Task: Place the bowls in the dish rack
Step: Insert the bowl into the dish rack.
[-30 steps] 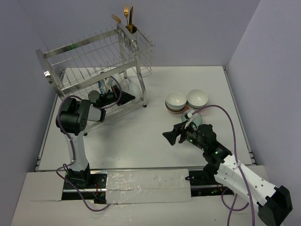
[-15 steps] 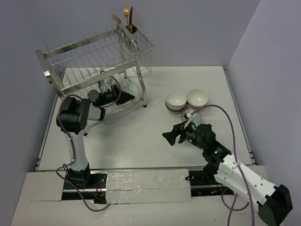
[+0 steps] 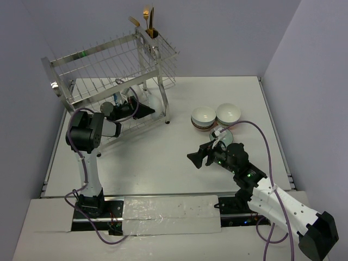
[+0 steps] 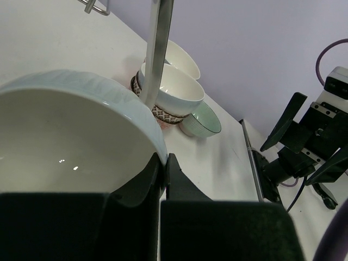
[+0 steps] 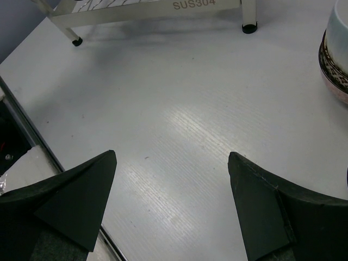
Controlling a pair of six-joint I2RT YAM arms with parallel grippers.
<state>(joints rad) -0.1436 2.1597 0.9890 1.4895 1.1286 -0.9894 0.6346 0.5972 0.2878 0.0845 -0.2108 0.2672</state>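
Observation:
The silver wire dish rack (image 3: pixel 109 70) stands at the back left, with gold cutlery in its corner cup. My left gripper (image 3: pixel 144 111) reaches into the rack's lower tier and is shut on the rim of a white bowl (image 4: pixel 70 136); its fingertips (image 4: pixel 173 163) pinch the rim in the left wrist view. Several bowls sit on the table to the right: a white one (image 3: pixel 203 115) on a brown-patterned stack, another white one (image 3: pixel 228 113) and a teal one (image 3: pixel 222 136). My right gripper (image 3: pixel 197 159) is open and empty above the table, left of those bowls.
A rack upright (image 4: pixel 157 49) crosses the left wrist view in front of the table bowls (image 4: pixel 171 89). The rack's leg (image 5: pixel 249 26) and lower rail show at the top of the right wrist view, with the bowl stack (image 5: pixel 337 49) at its right edge.
My left gripper has stayed where it was in the rack's lower tier, with the white bowl. The right arm has not moved.

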